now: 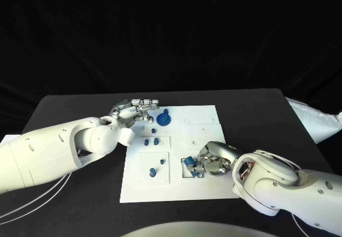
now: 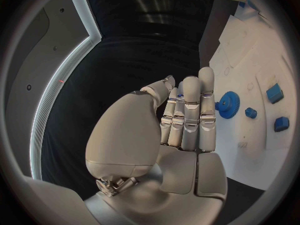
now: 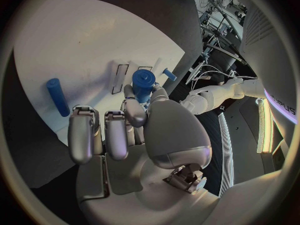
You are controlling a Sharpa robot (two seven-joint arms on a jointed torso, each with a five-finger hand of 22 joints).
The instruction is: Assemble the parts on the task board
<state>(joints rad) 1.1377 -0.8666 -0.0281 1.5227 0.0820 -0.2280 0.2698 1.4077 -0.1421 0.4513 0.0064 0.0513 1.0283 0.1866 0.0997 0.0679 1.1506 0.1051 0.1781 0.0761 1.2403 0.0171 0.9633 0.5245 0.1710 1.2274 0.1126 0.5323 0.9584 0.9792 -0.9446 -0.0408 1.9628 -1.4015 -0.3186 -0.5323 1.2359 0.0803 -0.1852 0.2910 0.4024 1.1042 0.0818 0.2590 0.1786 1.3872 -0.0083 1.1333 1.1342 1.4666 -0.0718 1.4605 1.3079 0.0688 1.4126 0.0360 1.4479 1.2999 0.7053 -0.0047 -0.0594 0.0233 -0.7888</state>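
No readable text, label, brand, number or sign can be made out on the task board [image 1: 203,148], on the parts or on either hand. Faint markings are seen on the board in the left wrist view, but they are too small to be read.

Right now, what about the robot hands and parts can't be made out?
- Head view: right robot hand covers the blue part at its fingers; whether that part is seated in the task board is hidden.
- Left wrist view: left robot hand fingers hide part of the blue gear; contact unclear.
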